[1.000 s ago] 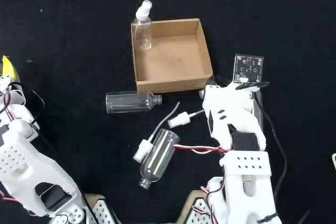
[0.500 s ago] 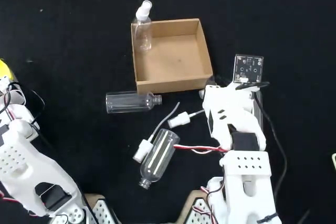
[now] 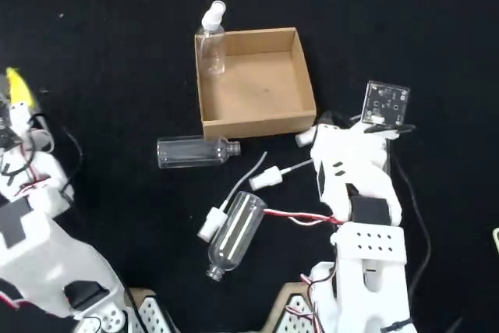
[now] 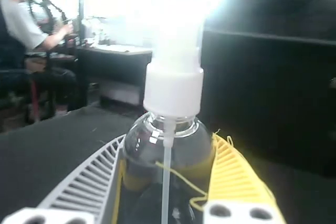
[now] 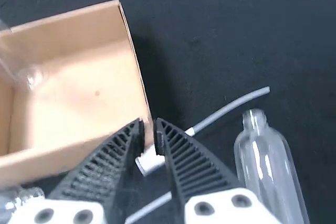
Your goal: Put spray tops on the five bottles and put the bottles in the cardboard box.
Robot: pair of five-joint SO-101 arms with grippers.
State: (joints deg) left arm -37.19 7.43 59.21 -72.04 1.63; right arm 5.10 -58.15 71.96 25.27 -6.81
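Note:
The cardboard box (image 3: 257,83) stands open at mid-table. One capped bottle (image 3: 210,40) is upright at its far left corner. Two open bottles lie in front of the box, one close to it (image 3: 191,151) and one nearer me (image 3: 234,232), with two loose spray tops (image 3: 265,178) (image 3: 209,224) between them. My right gripper (image 3: 308,136) (image 5: 149,127) is at the box's near right corner, shut and empty above a white spray top (image 5: 148,161). My left gripper (image 3: 15,91) (image 4: 170,145) is at the table's left edge, shut on a clear bottle (image 4: 152,140) with a white spray top (image 4: 173,87) on it.
The black table (image 3: 117,60) has free room left of the box and behind it. In the right wrist view an open bottle (image 5: 262,150) and a grey tube (image 5: 231,107) lie beside the box wall (image 5: 134,51).
My left arm has swung up and farther onto the table with its bottle. My right arm has shifted slightly to the right, still empty.

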